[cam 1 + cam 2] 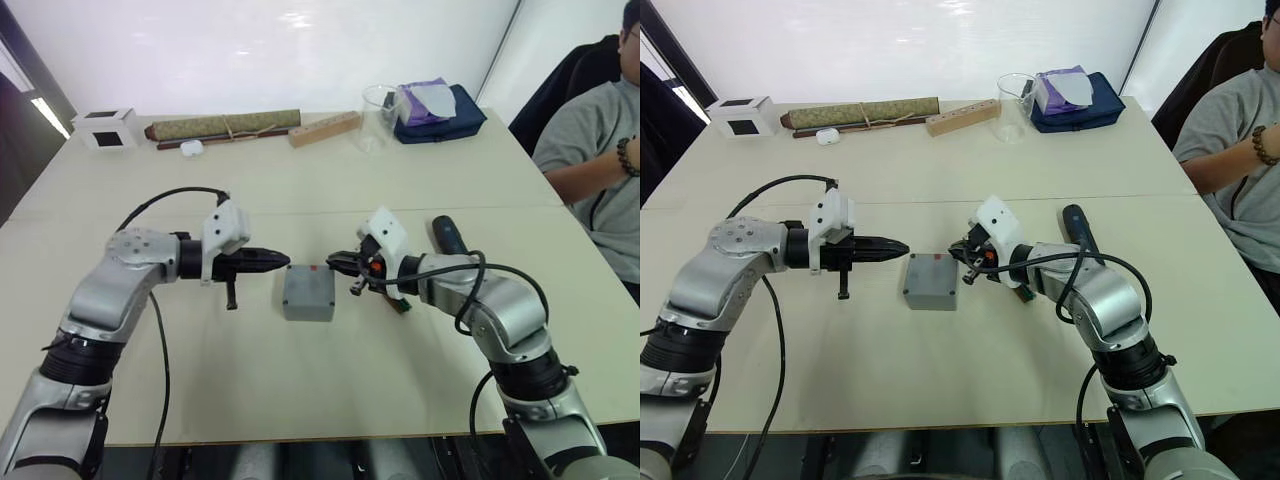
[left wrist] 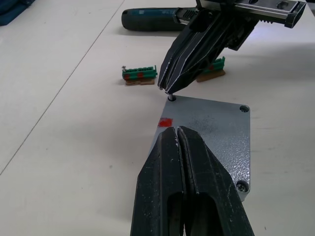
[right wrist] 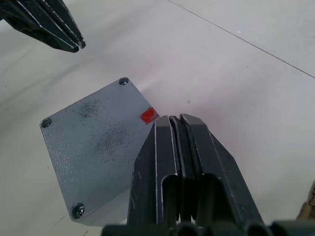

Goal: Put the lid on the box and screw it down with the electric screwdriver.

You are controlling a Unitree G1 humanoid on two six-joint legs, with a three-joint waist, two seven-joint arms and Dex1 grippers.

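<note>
The lid (image 1: 308, 284) sits on the box (image 1: 307, 304) mid-surface. The right gripper (image 2: 171, 93), fingers together, appears to pinch a small screw over a corner hole; the left gripper (image 1: 283, 260) hovers closed and empty. The electric screwdriver (image 1: 449, 237) lies behind the right arm. A slight misalignment could drop the screw beside the hole.

box (image 1: 308, 293) hemmed by left hand (image 1: 284, 261), right hand (image 1: 333, 262)

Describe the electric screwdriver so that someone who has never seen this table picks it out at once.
Start at the grey lid in the middle of the pale table, between the two grippers. Go past the right gripper and along the robot's right forearm: the electric screwdriver lies flat beside it. It is a thick, dark pen-shaped cylinder, unlike the long olive roll at the far edge.
</note>
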